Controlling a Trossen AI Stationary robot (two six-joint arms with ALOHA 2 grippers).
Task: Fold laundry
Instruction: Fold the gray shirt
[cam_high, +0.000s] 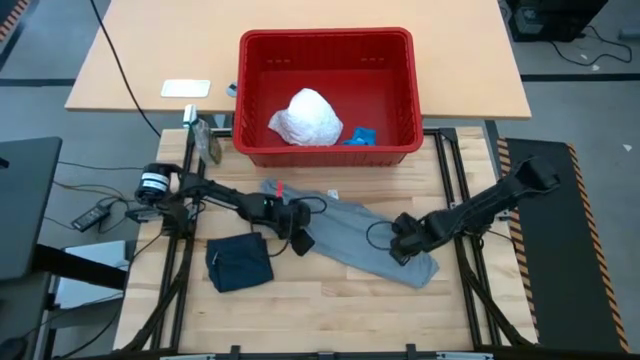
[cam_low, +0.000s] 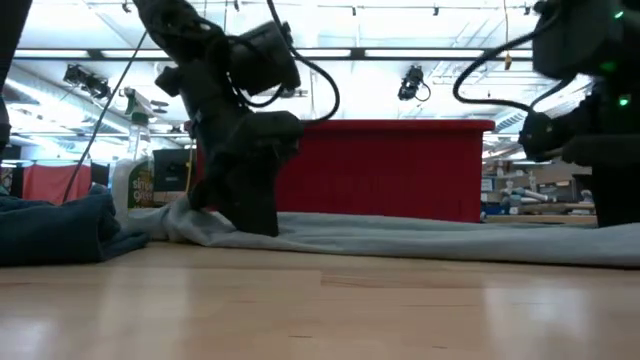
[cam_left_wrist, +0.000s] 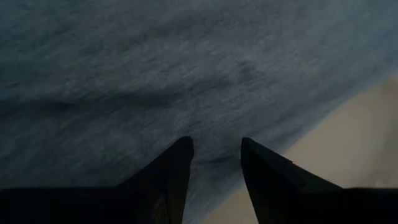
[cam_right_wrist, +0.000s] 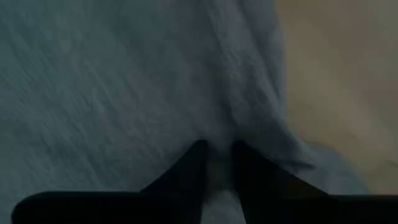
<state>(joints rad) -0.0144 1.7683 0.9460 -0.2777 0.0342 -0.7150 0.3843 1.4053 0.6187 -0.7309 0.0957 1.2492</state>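
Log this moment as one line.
left gripper: on grey cloth, near-left edge | right gripper: pinching its right end | navy cloth: folded aside

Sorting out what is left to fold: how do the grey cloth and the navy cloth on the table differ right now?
The grey cloth lies spread out long and flat; the navy cloth sits as a compact bundle. The grey cloth covers clearly more table than the navy cloth. Both arms are down on the grey cloth, the left end effector at one end and the right end effector near the other; the navy cloth has none on it. Both rest outside the red basket.

Grey cloth (cam_high: 350, 232), navy cloth (cam_high: 238, 262), crinkly white cloth (cam_high: 306, 117), red basket (cam_high: 325, 40)
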